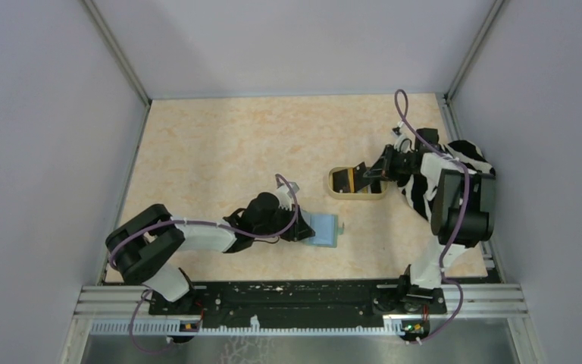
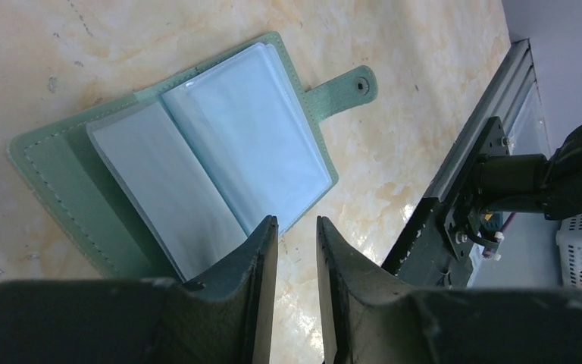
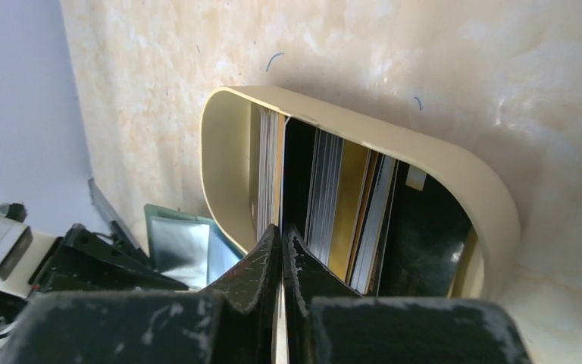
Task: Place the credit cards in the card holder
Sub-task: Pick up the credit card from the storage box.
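Because the credit cards stand on edge, packed side by side in the tan tray, the right gripper meets them end-on. Its fingers are pinched together on what looks like the edge of one pale-edged black card near the tray's rounded end, a thin grip suited to drawing a single card clear of its neighbours. The card holder lies opened flat on the bench, apart from the tray, with its clear sleeves up and its snap tab splayed out. The left gripper sits at the holder's near edge, fingers narrowly apart with nothing between them. One tip seems to bear on the sleeves, probably to keep the holder open and steady.
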